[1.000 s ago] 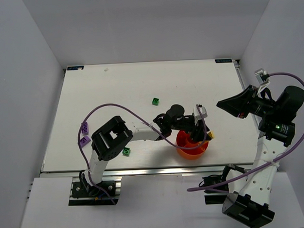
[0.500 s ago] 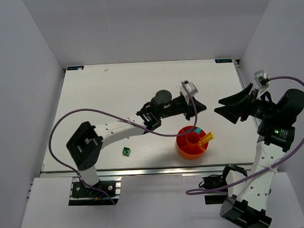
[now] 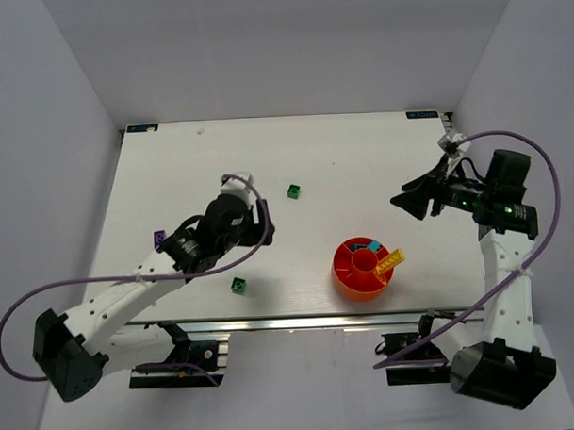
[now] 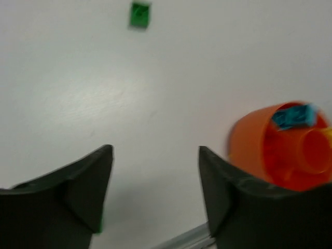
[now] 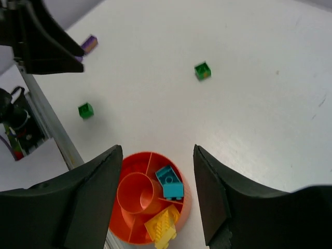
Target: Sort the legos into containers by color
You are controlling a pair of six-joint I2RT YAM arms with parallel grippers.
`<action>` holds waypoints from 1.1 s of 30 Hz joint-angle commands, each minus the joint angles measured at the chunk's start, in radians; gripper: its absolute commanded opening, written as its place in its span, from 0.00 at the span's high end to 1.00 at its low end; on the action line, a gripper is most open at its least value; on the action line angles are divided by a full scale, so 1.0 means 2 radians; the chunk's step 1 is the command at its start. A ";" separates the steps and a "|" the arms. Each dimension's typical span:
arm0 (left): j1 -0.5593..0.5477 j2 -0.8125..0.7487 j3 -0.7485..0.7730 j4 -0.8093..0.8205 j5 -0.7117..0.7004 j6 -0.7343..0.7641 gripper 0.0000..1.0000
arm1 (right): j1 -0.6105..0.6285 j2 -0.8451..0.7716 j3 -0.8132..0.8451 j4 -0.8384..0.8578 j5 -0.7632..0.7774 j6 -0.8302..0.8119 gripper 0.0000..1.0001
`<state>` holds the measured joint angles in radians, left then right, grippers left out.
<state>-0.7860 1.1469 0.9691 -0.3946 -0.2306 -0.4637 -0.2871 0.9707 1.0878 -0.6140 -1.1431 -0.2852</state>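
A white rectangular table [image 3: 360, 156] is seen from above, with both arms reaching over it. The white-and-black left arm is stretched across the left half of the table. Its gripper [image 3: 266, 223] is held above the surface, and in the wrist view [image 4: 154, 155] its black fingers are spread wide with nothing between them. The right arm is raised at the right edge. Its gripper [image 3: 409, 199] is pointed towards the middle of the table and, as shown in its own view [image 5: 157, 151], is likewise spread wide and empty.

A round orange-red plastic tray [image 3: 344, 279] with wedge compartments and a central cup is set near the front edge, right of centre, well apart from both grippers. It is seen below the right gripper's fingers in the right wrist view [image 5: 136, 162] and at the right edge of the left wrist view [image 4: 246, 140].

A yellow studded piece [image 3: 390, 262] is lodged in a right-hand wedge and tilted out over the rim [image 5: 163, 226]. A cyan brick [image 3: 367, 244] is held in the far wedge, beside the cup [image 5: 169, 182] [image 4: 293, 115].

On the bare table, one small green brick [image 3: 294, 191] [image 5: 202, 70] [image 4: 140, 14] is found beyond the left gripper. A second green brick [image 3: 239, 286] is found near the front edge, beside the left arm [image 5: 85, 110]. A purple brick [image 3: 159, 236] is lying near the left edge [image 5: 89, 42].
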 commanded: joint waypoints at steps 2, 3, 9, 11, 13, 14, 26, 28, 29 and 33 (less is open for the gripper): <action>0.010 -0.082 -0.058 -0.149 -0.074 -0.104 0.10 | 0.081 0.039 0.020 -0.014 0.118 -0.025 0.37; 0.010 -0.092 -0.065 -0.159 -0.076 -0.115 0.08 | 0.106 0.059 0.025 -0.013 0.136 -0.022 0.37; 0.010 -0.055 -0.085 -0.211 -0.083 -0.150 0.06 | 0.220 0.146 0.077 -0.010 0.269 -0.003 0.17; 0.010 -0.009 -0.089 -0.215 -0.079 -0.155 0.06 | 0.237 0.170 0.100 -0.017 0.290 -0.008 0.15; 0.003 0.020 -0.087 -0.212 -0.073 -0.156 0.06 | 0.254 0.199 0.113 -0.020 0.299 -0.009 0.15; -0.003 0.041 -0.090 -0.207 -0.073 -0.157 0.06 | 0.259 0.206 0.119 -0.019 0.304 -0.009 0.16; -0.004 0.115 -0.106 -0.156 -0.034 -0.155 0.22 | 0.279 0.240 0.125 0.005 0.311 0.005 0.19; -0.004 0.125 -0.102 -0.152 -0.033 -0.152 0.28 | 0.279 0.234 0.116 0.008 0.310 0.005 0.19; -0.004 0.129 -0.100 -0.150 -0.034 -0.150 0.32 | 0.279 0.230 0.112 0.012 0.311 0.004 0.19; -0.004 0.143 -0.095 -0.147 -0.031 -0.148 0.38 | 0.278 0.211 0.100 0.015 0.309 0.005 0.19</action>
<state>-0.7895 1.4361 0.7647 -0.7139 -0.3023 -0.7658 0.2668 1.4479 1.2991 -0.6228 -0.5247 -0.2832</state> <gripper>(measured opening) 0.634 0.809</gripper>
